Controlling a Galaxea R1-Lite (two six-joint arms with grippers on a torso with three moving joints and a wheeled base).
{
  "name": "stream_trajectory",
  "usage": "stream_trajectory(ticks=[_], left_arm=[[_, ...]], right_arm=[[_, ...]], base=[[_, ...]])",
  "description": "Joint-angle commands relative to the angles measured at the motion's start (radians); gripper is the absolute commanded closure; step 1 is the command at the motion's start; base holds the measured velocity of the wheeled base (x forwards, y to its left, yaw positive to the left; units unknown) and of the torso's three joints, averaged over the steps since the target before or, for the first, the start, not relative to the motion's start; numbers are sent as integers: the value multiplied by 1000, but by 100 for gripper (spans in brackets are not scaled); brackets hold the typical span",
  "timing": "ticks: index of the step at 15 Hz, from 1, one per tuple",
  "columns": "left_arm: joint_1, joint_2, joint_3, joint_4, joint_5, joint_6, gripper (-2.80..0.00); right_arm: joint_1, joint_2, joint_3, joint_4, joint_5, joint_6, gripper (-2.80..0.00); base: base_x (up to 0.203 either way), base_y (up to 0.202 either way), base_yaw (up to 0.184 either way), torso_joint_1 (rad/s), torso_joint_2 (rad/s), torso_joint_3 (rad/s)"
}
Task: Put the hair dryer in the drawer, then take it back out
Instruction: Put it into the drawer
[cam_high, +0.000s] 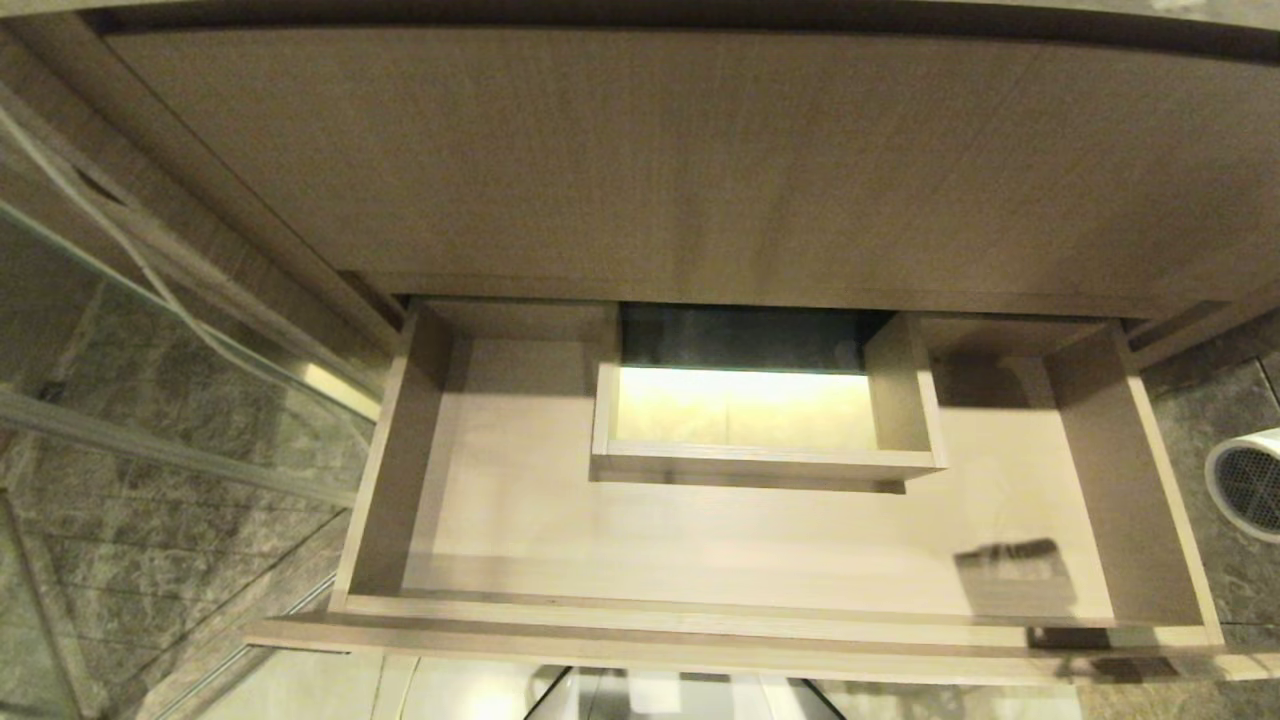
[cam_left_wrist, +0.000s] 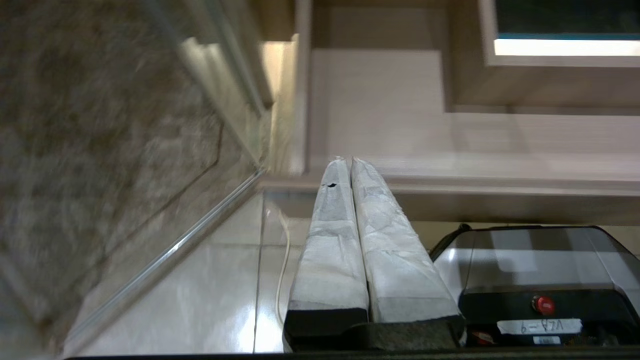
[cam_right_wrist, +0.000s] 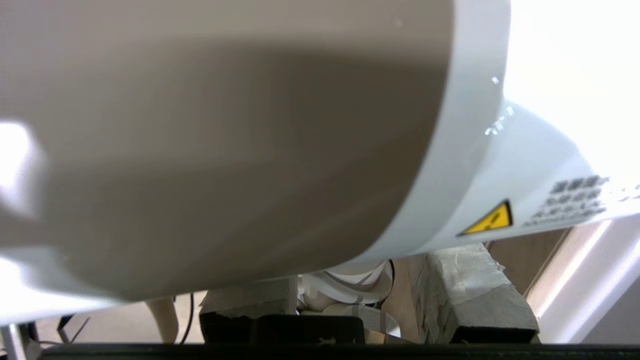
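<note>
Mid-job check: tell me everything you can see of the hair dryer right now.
The hair dryer is white plastic with a short round barrel and a grey mesh rear grille, which shows at the right edge of the head view, beside and outside the open drawer. Close up, its barrel fills the right wrist view; a yellow warning triangle and small print sit on the body. The right gripper holds it from above, padded fingers either side of its handle.
</note>
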Motion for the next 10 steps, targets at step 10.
stream_trajectory(ticks=[10], left_arm=[[2, 0, 2, -1, -1, 0, 0]], right_arm=[[57, 50, -12, -115, 17, -2, 0]], base=[[0, 4, -85, 1, 1, 1]])
